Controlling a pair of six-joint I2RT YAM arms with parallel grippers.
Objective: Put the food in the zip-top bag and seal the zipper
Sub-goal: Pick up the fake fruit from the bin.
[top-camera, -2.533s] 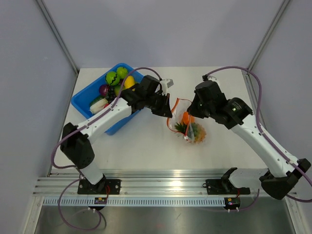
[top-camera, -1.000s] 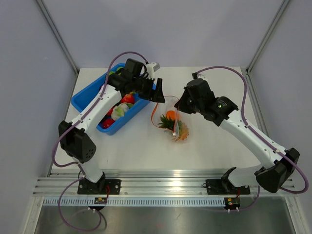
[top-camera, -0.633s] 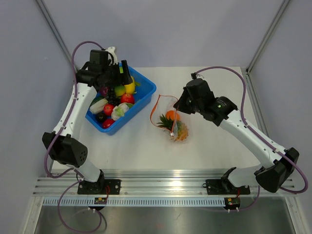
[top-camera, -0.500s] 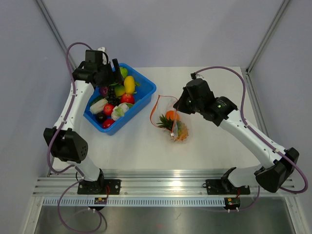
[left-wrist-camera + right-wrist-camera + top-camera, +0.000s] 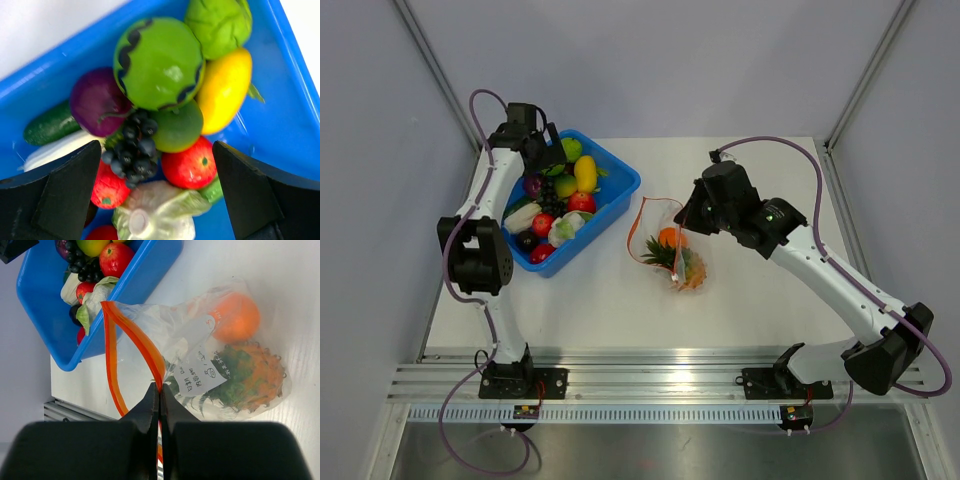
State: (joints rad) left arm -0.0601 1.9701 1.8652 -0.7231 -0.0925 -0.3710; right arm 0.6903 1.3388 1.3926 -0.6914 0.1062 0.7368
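**A:** From above, which step is this?
**B:** Loading, I'd judge. The zip-top bag [image 5: 692, 272] lies mid-tabletop [image 5: 620, 310] with an orange [image 5: 667, 237] and a pineapple [image 5: 684, 264] inside. The right fingers [image 5: 686, 214] pinch its rim, keeping the zipper [image 5: 638, 225] agape. The left fingers [image 5: 546, 150] hover over the blue bin [image 5: 620, 183].
**A:** Left wrist?
**B:** Spread wide and empty, straddling the food [image 5: 159, 65] heaped in the bin.
**A:** Right wrist?
**B:** Pressed shut on the bag's mouth, at the orange strip.
**A:** Next?
**B:** Probably descend on one piece, close, and carry it to the mouth. Sealing comes later.
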